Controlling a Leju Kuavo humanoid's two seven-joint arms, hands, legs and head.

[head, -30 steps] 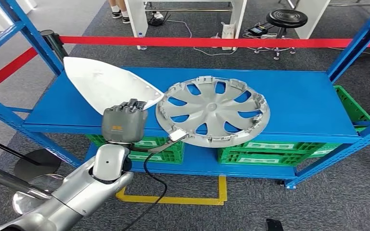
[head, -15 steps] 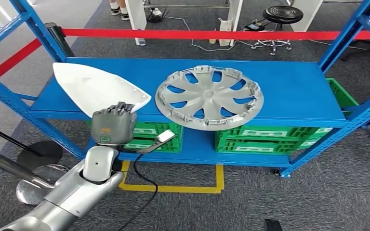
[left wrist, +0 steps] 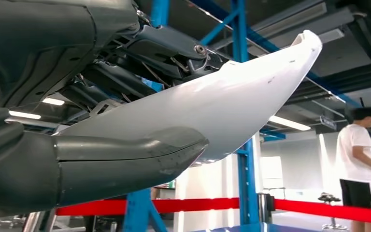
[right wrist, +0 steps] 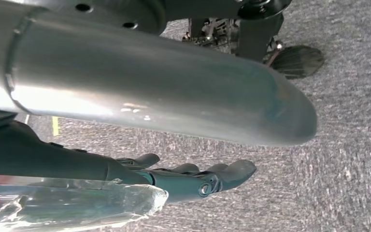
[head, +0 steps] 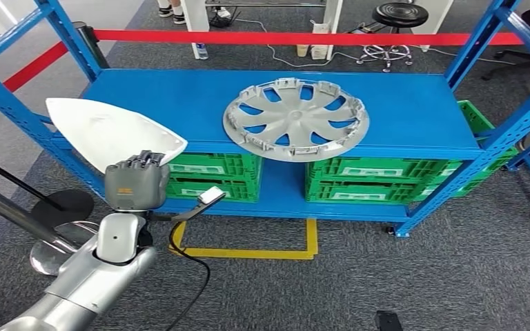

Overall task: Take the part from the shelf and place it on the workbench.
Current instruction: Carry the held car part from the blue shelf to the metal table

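Already clear of shelf (head: 414, 148) edge: white part (head: 103, 134).

The smooth white teardrop-shaped plastic part (head: 107, 129) is held at its blunt end by the left hand (head: 136, 183), lifted off the blue metal shelf (head: 414, 114), its pointed tip angled up and away to the left.

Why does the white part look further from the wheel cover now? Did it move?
Yes. The left hand has drawn the white part back off the blue shelf, away from the wheel cover.
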